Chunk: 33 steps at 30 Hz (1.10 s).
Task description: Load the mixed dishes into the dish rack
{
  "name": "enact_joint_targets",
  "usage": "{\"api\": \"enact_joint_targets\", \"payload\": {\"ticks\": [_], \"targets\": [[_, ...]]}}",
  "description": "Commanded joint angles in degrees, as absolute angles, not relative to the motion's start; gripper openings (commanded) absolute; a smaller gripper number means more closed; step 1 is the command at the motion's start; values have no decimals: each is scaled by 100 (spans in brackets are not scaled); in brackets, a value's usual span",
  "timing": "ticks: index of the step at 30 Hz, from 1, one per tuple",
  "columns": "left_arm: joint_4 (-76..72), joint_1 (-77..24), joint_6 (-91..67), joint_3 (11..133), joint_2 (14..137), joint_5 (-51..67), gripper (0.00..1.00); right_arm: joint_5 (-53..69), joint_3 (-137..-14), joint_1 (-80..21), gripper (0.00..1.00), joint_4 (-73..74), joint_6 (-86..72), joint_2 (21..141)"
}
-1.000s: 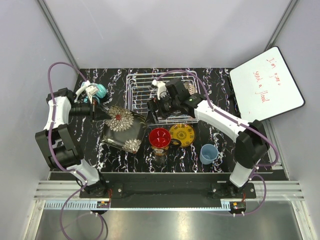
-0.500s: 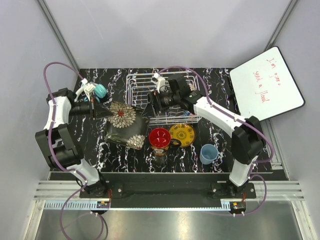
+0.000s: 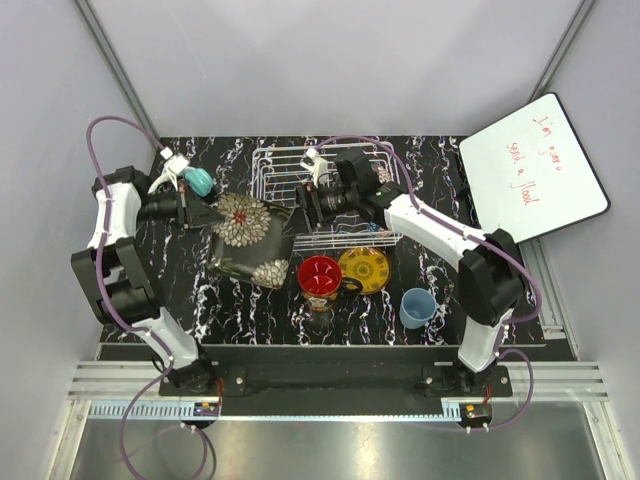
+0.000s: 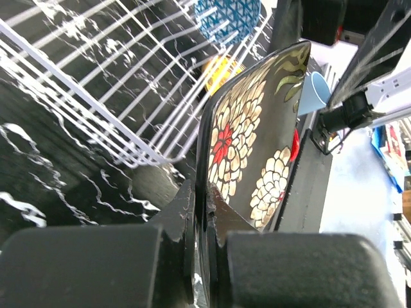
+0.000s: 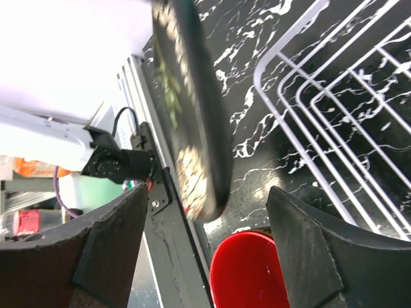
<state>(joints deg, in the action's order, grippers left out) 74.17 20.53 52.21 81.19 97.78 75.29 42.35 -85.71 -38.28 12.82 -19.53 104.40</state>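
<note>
My left gripper (image 3: 205, 212) is shut on the left edge of the square dark floral plate (image 3: 248, 240) and holds it tilted up on edge, just left of the white wire dish rack (image 3: 330, 195). In the left wrist view the jaws (image 4: 204, 205) pinch the plate's rim (image 4: 250, 141). My right gripper (image 3: 303, 205) is open and empty at the plate's right edge, by the rack's left side; the plate (image 5: 192, 115) stands between its spread fingers. The red bowl (image 3: 320, 275), yellow patterned plate (image 3: 364, 268) and light-blue cup (image 3: 417, 307) sit in front of the rack. A blue patterned bowl (image 4: 228, 16) sits in the rack.
Teal headphones (image 3: 198, 180) lie behind my left gripper at the back left. A whiteboard with red writing (image 3: 535, 168) leans at the right. A dark item (image 3: 320, 300) sits just in front of the red bowl (image 5: 247, 276).
My left gripper has lifted and tilted the floral plate up on edge and drawn it back. My right gripper has shifted back and left to the plate's right edge.
</note>
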Motion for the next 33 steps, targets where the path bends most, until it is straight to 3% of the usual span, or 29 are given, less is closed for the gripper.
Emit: {"api": "enact_joint_targets", "payload": {"ticks": [1,6,13,17,20,21,23,25,31,32,33], "targets": [[8877,1925,4685,8806,9835,9659,0,4675,-8578,-3832,81,923,-2092,10274],[8877,1802,4729,8763,9835,9659,0,4649,-8675,-3946,72,153,-2486,10564],[8877,1670,4588,9043,9809,9659,0,4588,-8675,-4052,75,-694,-2971,10960],[8877,1644,4369,9552,9905,9659,0,4562,-8701,-4052,72,-773,-3050,11065],[8886,1608,4289,9755,9984,9668,0,4500,-8657,-4052,54,-765,-3059,11048],[8877,1591,4272,9799,9993,9659,0,4448,-8649,-4052,42,-773,-3050,11022],[8877,1564,4280,9765,9967,9668,0,4421,-8666,-4043,28,-738,-3006,10995],[8877,1547,4333,9642,9923,9659,0,4307,-8710,-4034,0,-651,-2927,10952],[8877,1547,4350,9405,9844,9650,3,4227,-8753,-3815,0,-528,-2734,10697],[8877,1564,4351,9378,9800,9633,19,4245,-8867,-3736,0,-292,-2672,10661],[8886,1591,4351,9343,9782,9624,27,4228,-8955,-3544,0,-99,-2576,10600]]}}
